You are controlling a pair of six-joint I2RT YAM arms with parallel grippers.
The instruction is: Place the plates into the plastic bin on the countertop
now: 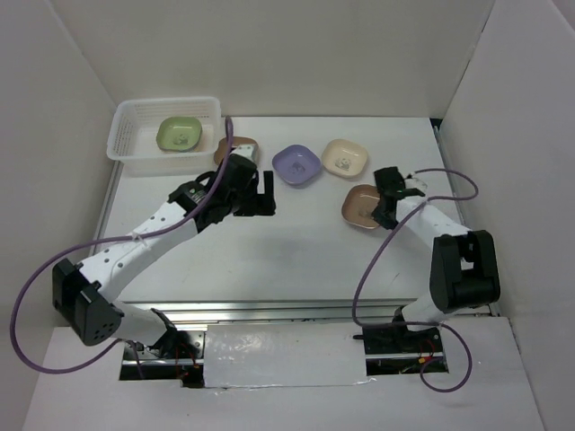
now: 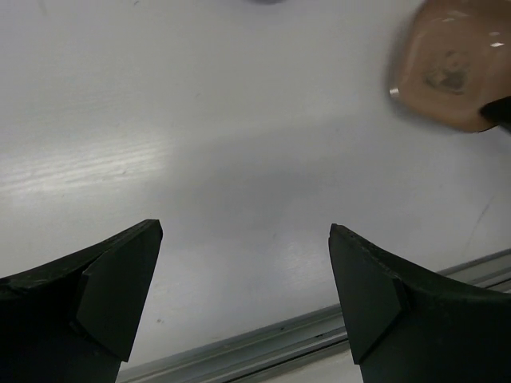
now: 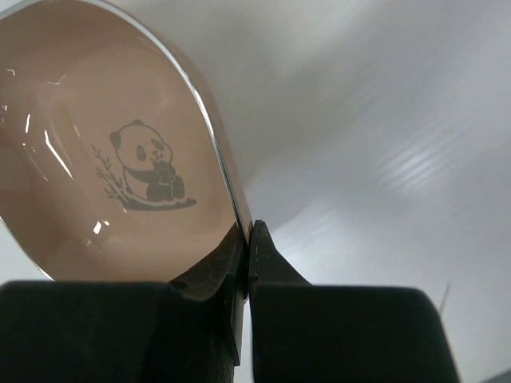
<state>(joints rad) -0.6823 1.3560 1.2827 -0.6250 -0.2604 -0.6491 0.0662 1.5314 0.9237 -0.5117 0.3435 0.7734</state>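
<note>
Top view: illumination is bright, even and diffuse from above, the white countertop (image 1: 296,251) near overexposure, with a soft shadow under the left arm (image 1: 162,224). Left wrist view: a broad dull sheen lies across the surface, the brown plate (image 2: 451,68) at top right is blurred, and the fingers (image 2: 120,287) are underexposed black. Right wrist view: the plate is sharp, with glare spots on its glaze and a bright rim line, against a soft, streaked background.
</note>
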